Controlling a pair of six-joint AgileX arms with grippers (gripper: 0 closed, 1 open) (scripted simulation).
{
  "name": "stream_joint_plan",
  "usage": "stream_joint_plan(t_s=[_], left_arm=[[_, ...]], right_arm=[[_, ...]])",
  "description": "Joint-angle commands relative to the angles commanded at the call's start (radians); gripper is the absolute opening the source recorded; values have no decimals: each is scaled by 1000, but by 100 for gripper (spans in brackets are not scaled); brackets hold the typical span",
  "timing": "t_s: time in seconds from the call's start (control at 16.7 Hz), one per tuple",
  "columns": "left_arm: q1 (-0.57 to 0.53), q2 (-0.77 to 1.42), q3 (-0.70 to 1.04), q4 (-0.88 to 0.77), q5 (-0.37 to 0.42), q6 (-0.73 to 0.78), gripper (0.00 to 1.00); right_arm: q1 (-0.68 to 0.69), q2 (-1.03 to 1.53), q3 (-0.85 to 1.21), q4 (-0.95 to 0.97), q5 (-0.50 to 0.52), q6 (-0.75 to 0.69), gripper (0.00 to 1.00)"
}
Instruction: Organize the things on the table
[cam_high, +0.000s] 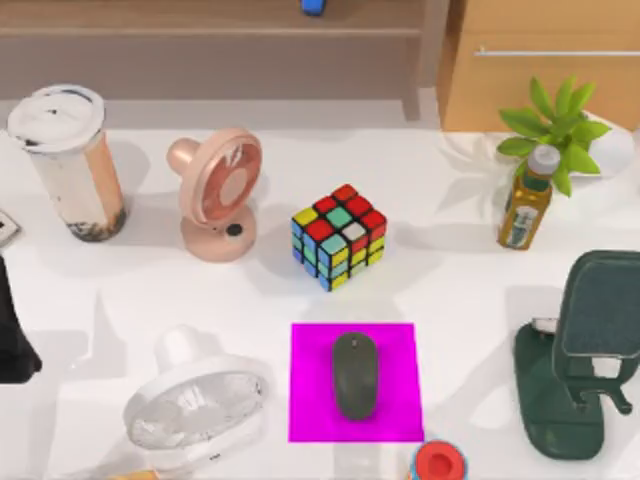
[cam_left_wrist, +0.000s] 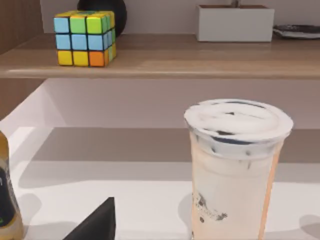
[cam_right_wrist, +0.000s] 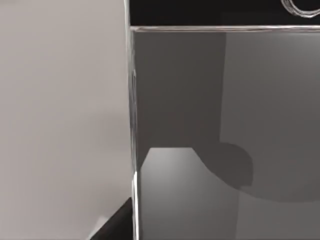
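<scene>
Cup: upright at the upper left of the top view, white lid on, on the table; in the left wrist view it stands straight ahead of the camera.
Left arm: dark shape at the left edge of the top view, below the cup and apart from it; whether its fingers are open or closed cannot be told.
Pink fan: just right of the cup, upright.
White fan: lower left, upright, head tilted.
Cube: centre of the frame.
Mouse: lower centre, lying on a magenta mat, well apart from the left arm.
Red cap: bottom edge, just right of the mat.
Bottle: upper right, upright, in front of a green plant.
Phone stand: right edge, dark green, empty; the right wrist view shows a dark glossy panel with a silver edge close up.
Right gripper: finger state cannot be told.
</scene>
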Motion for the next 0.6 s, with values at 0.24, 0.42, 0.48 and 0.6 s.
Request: stream_joint_plan(t_s=[0.24,0.42,0.48,0.6], left_arm=[[0,0,0,0,0,0,100],[0,0,0,0,0,0,100],[0,0,0,0,0,0,100],[0,0,0,0,0,0,100]], right_arm=[[0,-19,33,-55,-1,-1,0],[0,-38,61,-99,0,-1,0],[0,-38,61,-99,0,-1,0],[0,-34,59,-97,-1,1,0]])
